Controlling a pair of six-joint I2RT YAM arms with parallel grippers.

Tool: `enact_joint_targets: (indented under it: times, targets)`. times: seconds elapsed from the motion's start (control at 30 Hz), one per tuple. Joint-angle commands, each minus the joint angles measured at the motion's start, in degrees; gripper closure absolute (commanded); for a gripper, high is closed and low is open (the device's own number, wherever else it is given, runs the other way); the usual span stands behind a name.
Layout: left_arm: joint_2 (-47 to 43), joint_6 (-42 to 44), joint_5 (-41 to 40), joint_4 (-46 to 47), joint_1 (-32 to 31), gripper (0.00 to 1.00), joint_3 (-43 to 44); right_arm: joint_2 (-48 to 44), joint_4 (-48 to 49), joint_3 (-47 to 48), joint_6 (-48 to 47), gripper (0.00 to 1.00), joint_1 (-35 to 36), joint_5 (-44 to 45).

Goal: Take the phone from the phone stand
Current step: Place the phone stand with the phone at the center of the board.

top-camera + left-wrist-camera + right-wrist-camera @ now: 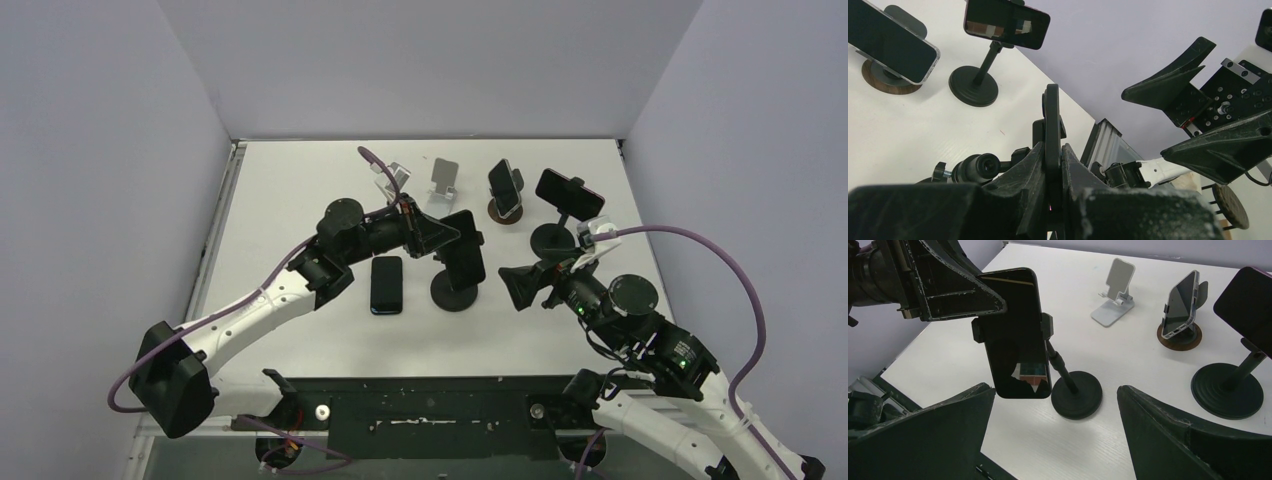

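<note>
Gripping the phone [1015, 340] at its upper edge, left end effector [1052, 150] is clenching a likely stiff, slick, fragile slab; right end effector [512, 287] is idling released

Left fingers [958, 295] on phone [1018, 340]

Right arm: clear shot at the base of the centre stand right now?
Probably yes. The right gripper, jaws open, faces the stand base with only bare table between; the left gripper is shut on the phone higher up, off that line.
</note>
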Motion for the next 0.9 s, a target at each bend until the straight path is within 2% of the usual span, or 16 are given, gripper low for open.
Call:
enact_joint_targets:
  times: [0.0,0.33,0.47,0.87]
  targets:
    - [0.78,1.08,-0.79,4.54,0.0,0.95,0.91,0.56,-0.53,1.21,-0.15,0.0,0.37,-0.44]
    - [0.52,0.99,-1.34,2.89,-0.02,0.8,-0.08,0.85,-1.17,1.3,-0.16,0.0,0.35,-0.63]
    - [-0.25,1.32,-1.54,2.33,0.05,0.71,-0.19,1.09,-1.01,1.81,-0.26,0.0,0.39,-1.23]
    - [-1.16,1.65,-1.45,1.64,0.0,0.68,-0.25,2.85,0.16,1.83,0.21,0.0,0.43,-2.68]
